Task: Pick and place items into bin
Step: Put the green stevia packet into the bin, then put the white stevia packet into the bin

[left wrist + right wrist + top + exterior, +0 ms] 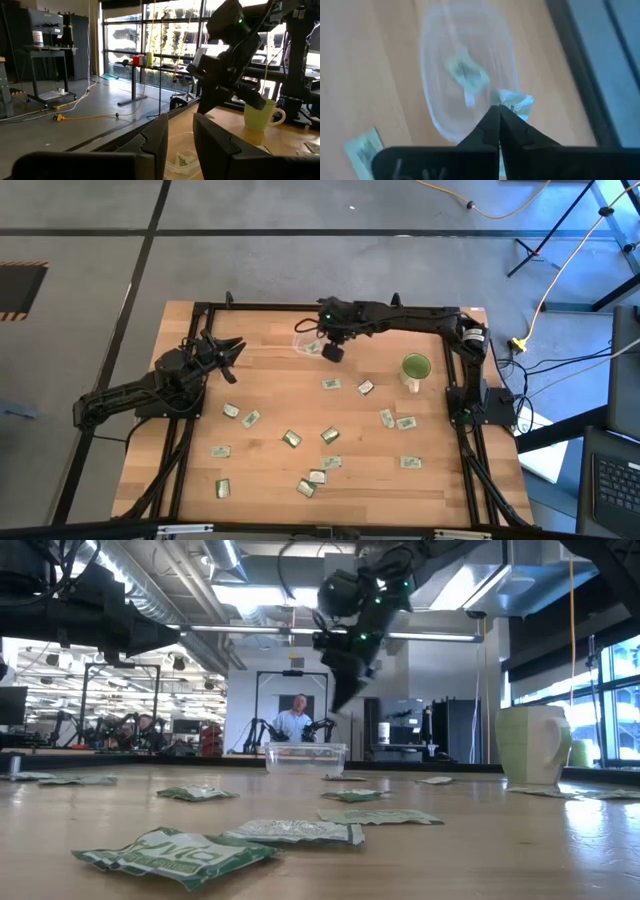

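The clear bin point(308, 341) sits at the table's twelve o'clock edge, with at least one packet point(465, 71) lying inside it. A green cup point(416, 368) stands at about two o'clock. The other packets point(329, 435) lie scattered across the middle and the six o'clock half of the wooden table point(270, 395).

The right gripper point(333, 352) hangs just beside the bin, above the table, its fingers pinched together on a small packet point(516, 104) at their tips. The left gripper point(232, 350) waits at nine o'clock, lifted, fingers parted with nothing between them.
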Motion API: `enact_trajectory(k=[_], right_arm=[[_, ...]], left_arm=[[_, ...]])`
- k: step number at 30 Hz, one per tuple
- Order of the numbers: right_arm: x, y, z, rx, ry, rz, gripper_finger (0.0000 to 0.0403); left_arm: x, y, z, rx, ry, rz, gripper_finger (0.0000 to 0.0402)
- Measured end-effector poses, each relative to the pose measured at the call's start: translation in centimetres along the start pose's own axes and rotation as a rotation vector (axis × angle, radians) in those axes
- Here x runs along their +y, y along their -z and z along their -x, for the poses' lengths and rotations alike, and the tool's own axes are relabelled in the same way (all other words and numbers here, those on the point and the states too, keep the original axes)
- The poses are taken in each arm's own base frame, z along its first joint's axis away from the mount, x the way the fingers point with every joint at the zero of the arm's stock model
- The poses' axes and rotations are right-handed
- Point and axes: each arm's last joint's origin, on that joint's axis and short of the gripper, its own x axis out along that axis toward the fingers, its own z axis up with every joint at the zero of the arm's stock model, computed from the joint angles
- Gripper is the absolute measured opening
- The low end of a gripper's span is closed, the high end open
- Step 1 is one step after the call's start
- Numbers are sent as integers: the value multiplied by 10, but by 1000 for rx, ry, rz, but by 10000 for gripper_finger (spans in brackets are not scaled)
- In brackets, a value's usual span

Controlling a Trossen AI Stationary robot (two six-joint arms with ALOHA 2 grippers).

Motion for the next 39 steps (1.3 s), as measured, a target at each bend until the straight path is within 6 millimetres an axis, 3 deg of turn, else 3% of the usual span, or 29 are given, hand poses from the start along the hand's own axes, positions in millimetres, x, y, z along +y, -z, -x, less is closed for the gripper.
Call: enact_trajectory(k=[4,22,31,39], right_arm=[[5,-6,-7,-104,-61,5,2],[15,10,-59,-5,-100,44,3],[14,10,-60,-9,-98,41,10],[9,3,-54,10,-2,39,77]], left_arm=[[0,0,0,0,0,0,86],[0,2,-1,19,-2,-5,86],[0,2,-1,17,-7,-5,86],[0,2,-1,17,-7,-5,86]])
